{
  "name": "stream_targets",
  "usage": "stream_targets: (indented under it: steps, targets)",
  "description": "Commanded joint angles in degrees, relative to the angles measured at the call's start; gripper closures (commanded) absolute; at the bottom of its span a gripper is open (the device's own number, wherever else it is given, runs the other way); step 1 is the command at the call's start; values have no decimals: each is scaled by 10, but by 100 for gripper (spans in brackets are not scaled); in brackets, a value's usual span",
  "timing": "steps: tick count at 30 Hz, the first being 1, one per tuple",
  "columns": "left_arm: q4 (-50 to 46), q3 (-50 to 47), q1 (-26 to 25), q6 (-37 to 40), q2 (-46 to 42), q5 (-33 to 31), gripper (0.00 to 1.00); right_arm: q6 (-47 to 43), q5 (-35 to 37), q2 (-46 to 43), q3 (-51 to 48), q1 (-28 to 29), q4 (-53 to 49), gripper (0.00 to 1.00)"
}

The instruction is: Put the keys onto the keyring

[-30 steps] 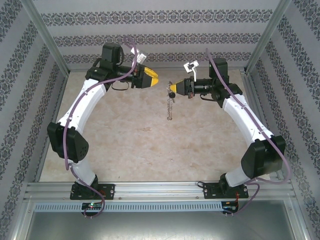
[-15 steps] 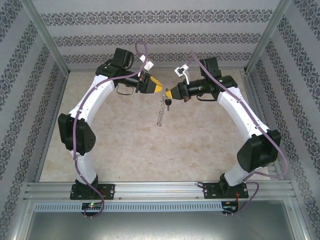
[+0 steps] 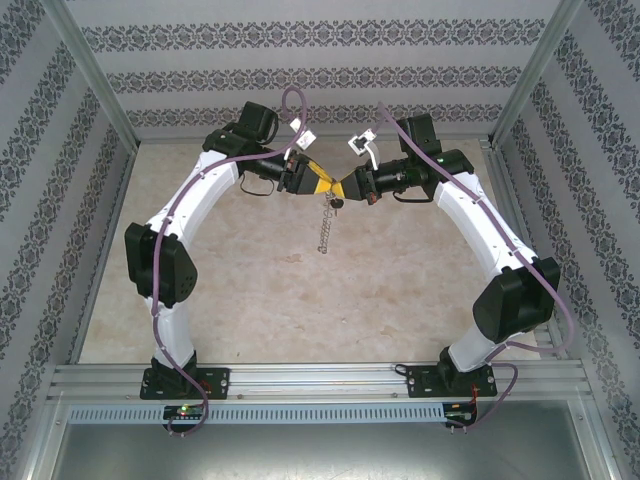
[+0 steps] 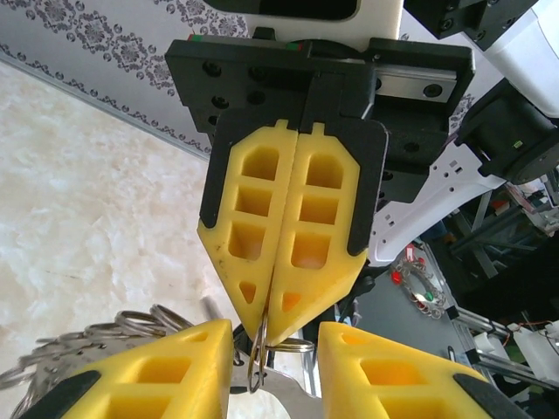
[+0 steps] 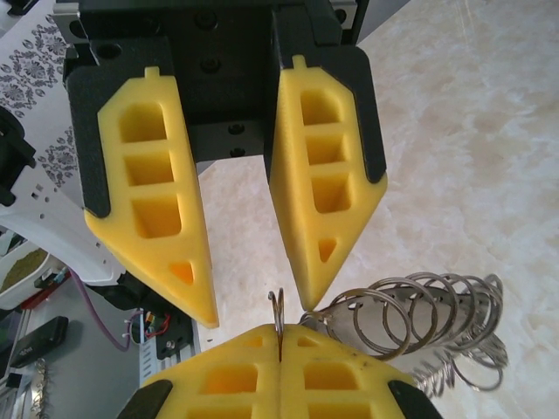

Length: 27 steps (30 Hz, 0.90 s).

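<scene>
Patterned wallpaper closes in a pale, marbled tabletop. Well above it, towards the far wall, both arms meet nose to nose. The right pincer is clamped flat on one thin wire loop of the keyring. The rest of that silvery chain of loops dangles free beneath the held loop, clear of the tabletop. Holding it in the air this way looks deliberate: the pinched loop stands edge-on and steady, offered to the other arm. The left pincer faces it with its yellow fingers parted, one on each side of the held loop. They touch nothing I can make out and are apparently lining up to work on that loop. The key, small and black-headed, hangs just beside the top of the keyring, below the held loop. Whether it is already threaded on or only caught there is too small to tell.
</scene>
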Motion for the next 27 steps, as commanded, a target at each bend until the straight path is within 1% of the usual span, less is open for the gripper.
stream_targets:
  steps: [1, 3, 5, 11, 17, 20, 22, 24, 25, 27]
  targets:
    - [-21, 19, -6, 22, 8, 18, 69, -15, -6, 3, 22, 7, 6, 100]
    - [-21, 19, -7, 23, 9, 18, 70, -14, -6, 3, 22, 7, 8, 100]
    - [-23, 20, -8, 25, 10, 22, 73, -14, -6, 4, 21, 7, 8, 100]
    - [-49, 26, -13, 48, 15, 32, 77, -11, -5, 4, 20, 6, 13, 100]
    - [-78, 29, -16, 76, 18, 39, 78, -6, -4, 5, 19, 3, 21, 100]
    - [-79, 29, -16, 79, 17, 40, 85, -4, -4, 6, 18, 2, 24, 100]
    - [-84, 29, -16, 86, 17, 46, 91, -2, -3, 5, 17, 2, 26, 100]
    - [-91, 29, -16, 94, 18, 50, 94, 1, -2, 5, 17, 2, 29, 100]
    - [-95, 29, -17, 98, 16, 51, 98, 1, -4, 6, 17, 2, 31, 100]
    - [-102, 29, -17, 108, 15, 53, 100, 4, -4, 7, 17, 1, 33, 100]
